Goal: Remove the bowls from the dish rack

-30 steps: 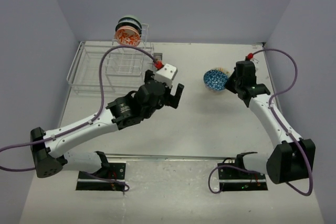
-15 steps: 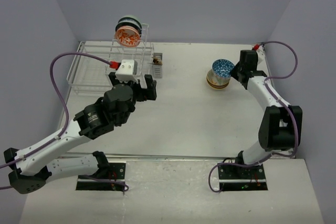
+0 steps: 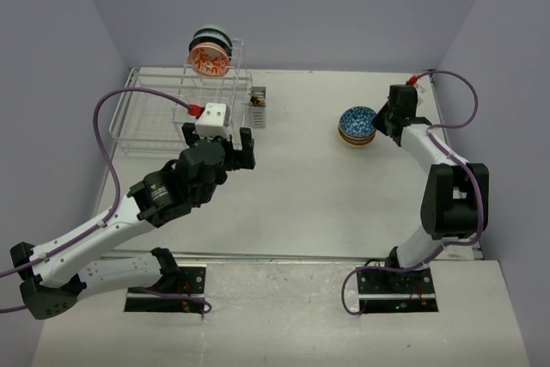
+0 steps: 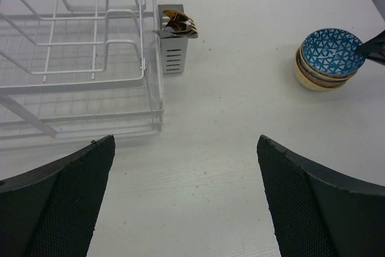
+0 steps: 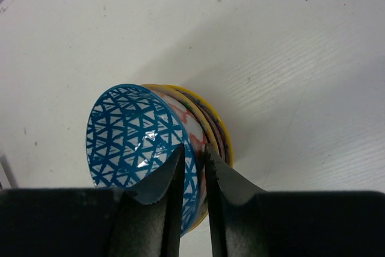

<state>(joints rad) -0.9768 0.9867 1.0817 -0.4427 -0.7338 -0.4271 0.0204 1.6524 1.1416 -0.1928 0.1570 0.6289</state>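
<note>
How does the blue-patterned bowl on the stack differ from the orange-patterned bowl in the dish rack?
The blue-patterned bowl sits open side up atop the stack of bowls; the orange-patterned bowl stands on edge in the tall frame of the dish rack. The blue-patterned bowl is already unloaded; the orange-patterned bowl is not yet. Both are small and round.

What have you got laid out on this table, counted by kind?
Robot arms: 2 (left arm, right arm)
Dish rack: 1
Cutlery cup: 1
Bowl groups: 2 (loose stack, row in the rack; bowls overlap too much to count singly)
Total: 6
</note>
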